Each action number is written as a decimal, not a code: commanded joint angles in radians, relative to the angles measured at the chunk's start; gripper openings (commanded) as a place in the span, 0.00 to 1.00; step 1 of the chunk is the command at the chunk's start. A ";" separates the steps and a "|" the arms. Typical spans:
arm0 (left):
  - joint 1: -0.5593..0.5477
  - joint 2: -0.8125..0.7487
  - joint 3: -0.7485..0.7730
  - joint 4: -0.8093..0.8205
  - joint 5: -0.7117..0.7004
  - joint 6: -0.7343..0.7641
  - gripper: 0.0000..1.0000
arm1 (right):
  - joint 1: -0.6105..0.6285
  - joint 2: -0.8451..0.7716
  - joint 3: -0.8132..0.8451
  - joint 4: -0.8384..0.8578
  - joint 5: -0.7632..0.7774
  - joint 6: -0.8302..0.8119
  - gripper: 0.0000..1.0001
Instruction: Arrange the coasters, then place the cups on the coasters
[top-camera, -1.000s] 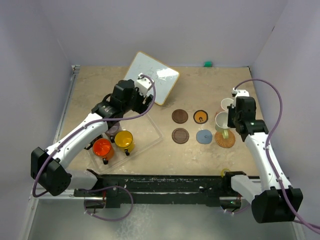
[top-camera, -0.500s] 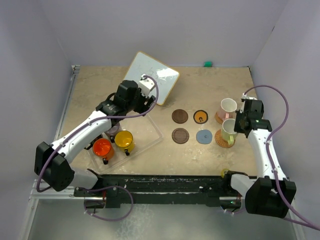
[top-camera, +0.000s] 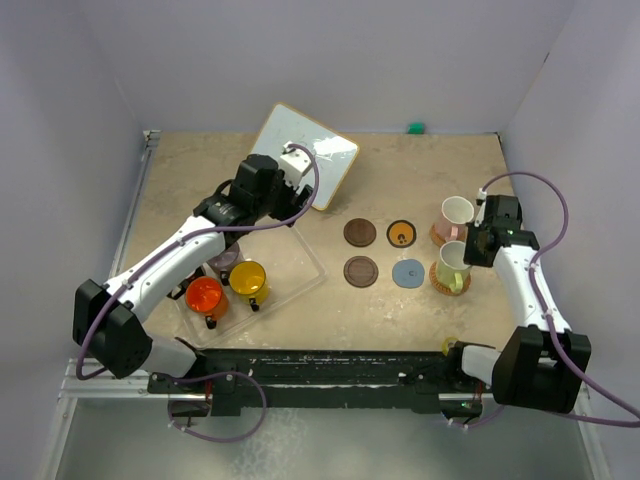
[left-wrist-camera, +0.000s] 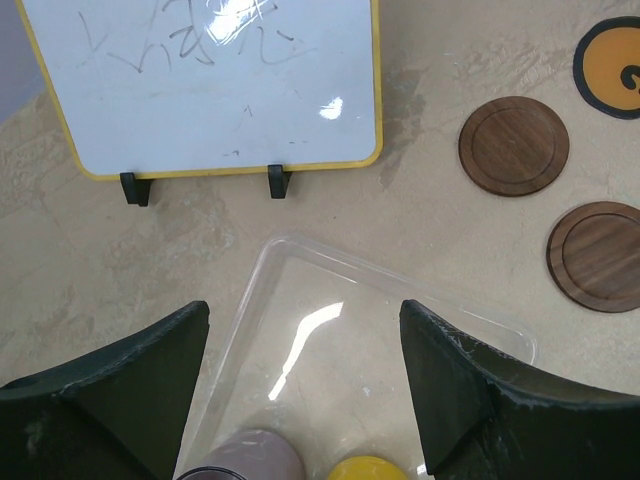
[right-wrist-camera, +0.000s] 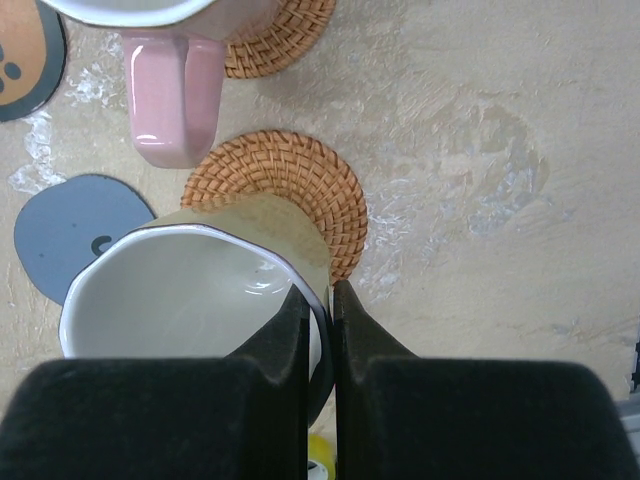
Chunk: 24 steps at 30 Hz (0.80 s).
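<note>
I find right claw (right-wrist-camera: 320, 295) clamped on pale yellow-green cup (right-wrist-camera: 250, 215), left claw (left-wrist-camera: 303, 330) wide
It pinches the cup's rim, the cup over a tan woven coaster (right-wrist-camera: 300, 170) at centre of the right wrist view; left claw spread above the clear tray (left-wrist-camera: 400, 288), lower frame, gripping nothing

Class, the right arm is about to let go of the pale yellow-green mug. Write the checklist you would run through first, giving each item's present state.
1. Grip: right pincer shut on the rim of the pale yellow-green mug: ok.
2. Position: mug above the tan woven coaster: ok.
3. Contact: mug's base resting flat on that coaster: cannot tell.
4. Clearance: gap to the white-pink mug: ok.
5. Other arm: left pincer open over the clear tray, far from this side: ok.
</note>
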 joint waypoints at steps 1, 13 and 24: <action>0.004 -0.010 0.032 0.020 0.011 -0.020 0.74 | -0.004 -0.008 0.049 0.056 -0.006 0.010 0.00; 0.004 -0.021 0.014 0.030 0.012 -0.015 0.74 | -0.006 -0.020 0.036 0.073 0.007 0.010 0.00; 0.004 -0.031 0.011 0.027 0.009 -0.012 0.74 | -0.006 -0.016 0.039 0.071 0.022 0.012 0.05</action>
